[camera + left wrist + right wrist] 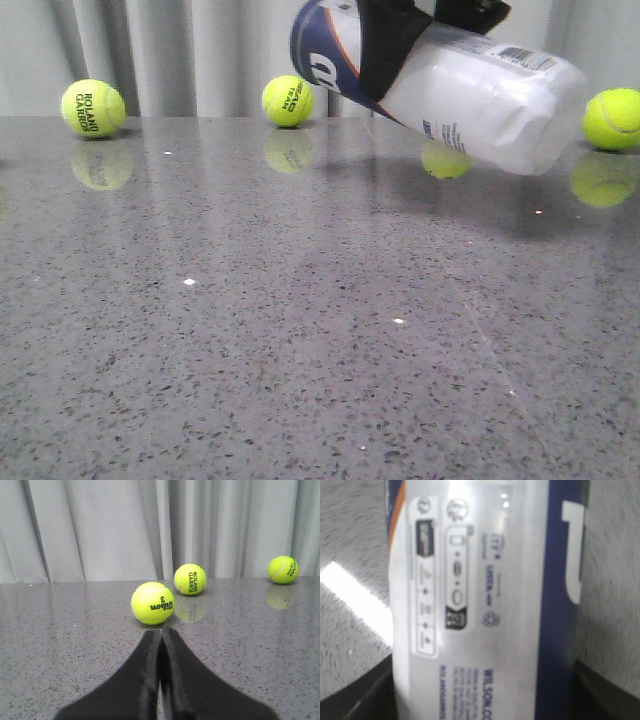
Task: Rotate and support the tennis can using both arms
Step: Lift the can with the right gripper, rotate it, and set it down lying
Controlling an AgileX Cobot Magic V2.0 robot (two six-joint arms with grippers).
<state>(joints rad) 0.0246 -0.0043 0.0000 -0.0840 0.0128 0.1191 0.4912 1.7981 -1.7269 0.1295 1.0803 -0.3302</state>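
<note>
The tennis can is a translucent white tube with a navy blue band and an orange stripe. It hangs tilted above the table at the back right, blue end up and to the left. My right gripper is shut on the tennis can near the blue band; one black finger wraps its front. In the right wrist view the tennis can fills the frame between the two black fingers. My left gripper is shut and empty, held level well above the table, just short of a Wilson tennis ball.
Yellow tennis balls lie along the back edge before a grey curtain: one at far left, one at centre, one at far right, one partly hidden under the can. The table is grey speckled stone.
</note>
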